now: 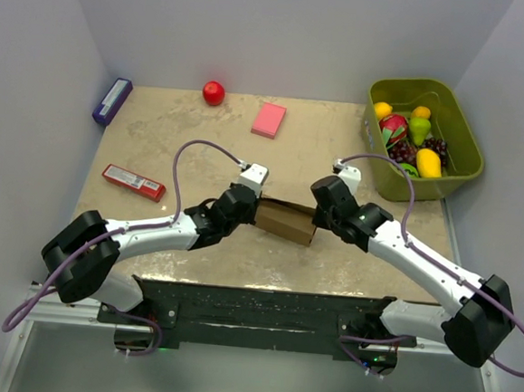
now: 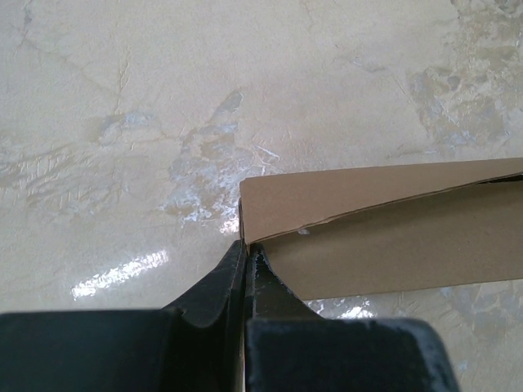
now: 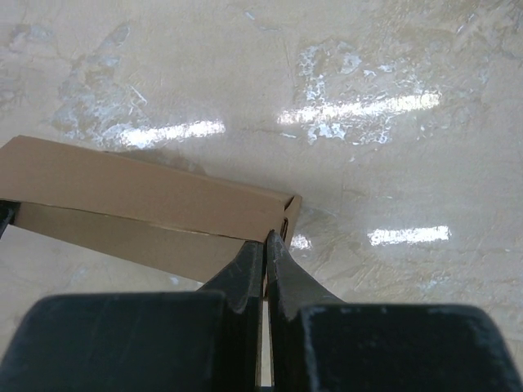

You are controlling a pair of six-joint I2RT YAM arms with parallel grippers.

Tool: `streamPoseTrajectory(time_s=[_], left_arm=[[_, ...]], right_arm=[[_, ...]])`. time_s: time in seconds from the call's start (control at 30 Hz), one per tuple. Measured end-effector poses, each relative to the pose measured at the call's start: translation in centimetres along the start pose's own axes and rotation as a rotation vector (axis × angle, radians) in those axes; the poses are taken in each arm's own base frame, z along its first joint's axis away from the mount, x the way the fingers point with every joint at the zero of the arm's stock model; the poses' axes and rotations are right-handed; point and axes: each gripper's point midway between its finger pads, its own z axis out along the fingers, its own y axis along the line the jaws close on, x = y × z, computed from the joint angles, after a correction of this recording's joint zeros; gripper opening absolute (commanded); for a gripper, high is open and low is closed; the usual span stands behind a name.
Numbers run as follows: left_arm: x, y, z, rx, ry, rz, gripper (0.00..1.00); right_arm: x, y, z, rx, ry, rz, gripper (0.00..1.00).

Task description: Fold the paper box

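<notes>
- The left gripper (image 2: 247, 245) is clenched, its jaws pressed flat together, and the tips touch the near end corner of the paper box (image 2: 392, 237). I cannot tell whether a cardboard edge is nipped between them.
- The right gripper (image 3: 267, 241) is clenched in the same way, with its tips against the opposite end of the box, at the corner where a small opening shows.
- Risk at the tips: if both arms push inward unevenly, I judge the box could buckle along its length or swing sideways out from between them.
- Risk from the height: the box has no table right under it, so a push on one end alone would probably shift the box instead of creasing a flap.
- Risk at the seam: the left wrist view shows a long flap edge standing slightly proud. A careless press could spring it open or crush the corner.
- From the left gripper the box runs away to the right. From the right gripper it runs away to the left. It spans the gap between the two, ends touching both.
- The overhead view shows it held up off the table between the grippers, just ahead of the arm bases.
- Farther out beyond the tips lies a pink block (image 1: 269, 119), well apart from the box.
- Far off the right gripper's outer side stands a green bin (image 1: 399, 184).
</notes>
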Motion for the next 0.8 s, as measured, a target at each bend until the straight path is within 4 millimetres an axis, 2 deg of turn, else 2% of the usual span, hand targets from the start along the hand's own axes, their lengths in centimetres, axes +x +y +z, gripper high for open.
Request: streamPoseTrajectory(time_s=[0.53,0.8], left_arm=[[0.0,-0.2,0.0,0.005,0.005,-0.003,0.0],[0.0,-0.3,-0.1,0.007,0.011,-0.004,0.0]], right_arm=[[1.1,-0.4,0.6,-0.056,-0.055,0.069,0.0],[1.6,-0.2,0.3,-0.036,-0.086,0.046,0.0]])
